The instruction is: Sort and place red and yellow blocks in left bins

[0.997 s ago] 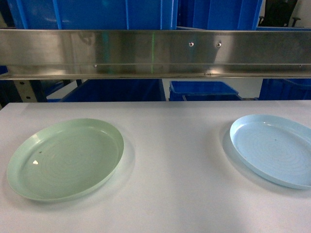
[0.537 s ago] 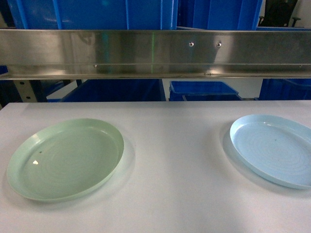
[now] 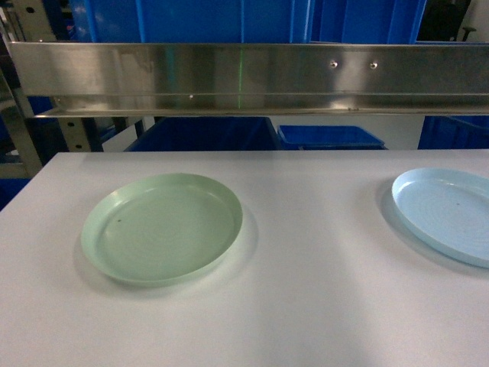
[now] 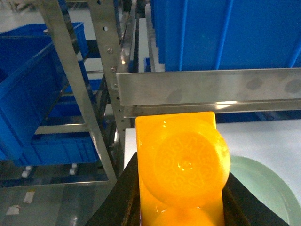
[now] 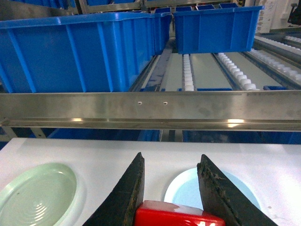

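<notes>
In the left wrist view the yellow block [image 4: 182, 160], a glossy orange-yellow brick with round studs facing the camera, fills the space between the dark fingers of my left gripper [image 4: 182, 163], which is shut on it. The right wrist view shows the red block [image 5: 173, 214] wedged low between the black fingers of my right gripper [image 5: 171, 154], which is shut on it above the blue plate [image 5: 188, 187]. Blue bins [image 4: 33, 89] sit on the rack at the left. Neither gripper nor block appears in the head view.
A green plate [image 3: 162, 226] and the light blue plate [image 3: 447, 212] lie on the white table [image 3: 306, 306]. A steel shelf rail [image 3: 244, 73] crosses above the table's far edge, with large blue bins [image 5: 84, 52] behind it and a rack upright [image 4: 70, 80] at the left.
The head view has swung left: both plates sit further right in it, the blue plate is partly cut off, and the table's left edge and a rack upright have come into sight.
</notes>
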Tool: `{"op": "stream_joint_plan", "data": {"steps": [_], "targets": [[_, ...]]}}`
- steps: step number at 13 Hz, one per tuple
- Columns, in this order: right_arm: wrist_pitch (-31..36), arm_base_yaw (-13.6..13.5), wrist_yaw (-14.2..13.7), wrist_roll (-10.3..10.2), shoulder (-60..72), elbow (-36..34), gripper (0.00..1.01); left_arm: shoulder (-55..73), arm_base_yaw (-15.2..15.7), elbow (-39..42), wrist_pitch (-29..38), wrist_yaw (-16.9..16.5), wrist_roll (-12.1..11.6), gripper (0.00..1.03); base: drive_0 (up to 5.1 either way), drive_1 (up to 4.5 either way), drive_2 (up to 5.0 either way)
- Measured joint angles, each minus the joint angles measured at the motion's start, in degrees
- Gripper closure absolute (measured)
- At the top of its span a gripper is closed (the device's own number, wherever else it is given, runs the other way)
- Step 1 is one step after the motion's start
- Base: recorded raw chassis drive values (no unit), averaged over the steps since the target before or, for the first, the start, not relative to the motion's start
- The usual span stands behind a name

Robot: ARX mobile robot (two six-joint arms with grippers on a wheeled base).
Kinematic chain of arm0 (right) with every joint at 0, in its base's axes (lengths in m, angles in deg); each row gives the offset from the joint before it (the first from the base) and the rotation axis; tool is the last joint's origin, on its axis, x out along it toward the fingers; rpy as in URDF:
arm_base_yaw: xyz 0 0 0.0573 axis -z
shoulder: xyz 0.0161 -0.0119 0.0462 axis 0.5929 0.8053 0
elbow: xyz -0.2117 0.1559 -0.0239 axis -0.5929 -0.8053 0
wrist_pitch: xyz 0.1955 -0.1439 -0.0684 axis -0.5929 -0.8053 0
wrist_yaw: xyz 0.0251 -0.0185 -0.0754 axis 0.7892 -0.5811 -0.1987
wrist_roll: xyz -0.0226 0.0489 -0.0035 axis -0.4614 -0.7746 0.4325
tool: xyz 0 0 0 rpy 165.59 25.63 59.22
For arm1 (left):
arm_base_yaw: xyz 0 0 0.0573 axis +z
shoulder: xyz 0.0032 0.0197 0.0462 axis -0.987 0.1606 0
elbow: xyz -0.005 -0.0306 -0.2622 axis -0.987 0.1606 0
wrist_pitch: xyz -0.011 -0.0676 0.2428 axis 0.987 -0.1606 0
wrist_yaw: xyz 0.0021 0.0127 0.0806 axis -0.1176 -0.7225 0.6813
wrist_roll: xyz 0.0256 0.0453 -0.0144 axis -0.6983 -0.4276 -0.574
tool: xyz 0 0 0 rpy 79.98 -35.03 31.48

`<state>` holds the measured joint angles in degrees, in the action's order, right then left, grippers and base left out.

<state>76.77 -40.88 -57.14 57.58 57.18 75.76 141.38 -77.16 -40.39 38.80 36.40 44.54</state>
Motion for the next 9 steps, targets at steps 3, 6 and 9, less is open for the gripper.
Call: {"op": "stream_joint_plan", "data": {"steps": [3,6,9], "targets": [[0.0,0.0,0.0,0.0,0.0,0.0,0.73,0.3,0.0,0.0,-0.2,0.0,0.0,0.74,0.0,0.00,0.0],[-0.1,0.0,0.0,0.0,0.0,0.0,0.73,0.3,0.2,0.0,-0.1,0.0,0.0,0.74,0.0,0.00,0.0],[0.0,0.0,0.0,0.0,-0.1,0.0,0.73,0.3,0.3,0.0,-0.1,0.0,0.0,0.74,0.0,0.00,0.0]]}}
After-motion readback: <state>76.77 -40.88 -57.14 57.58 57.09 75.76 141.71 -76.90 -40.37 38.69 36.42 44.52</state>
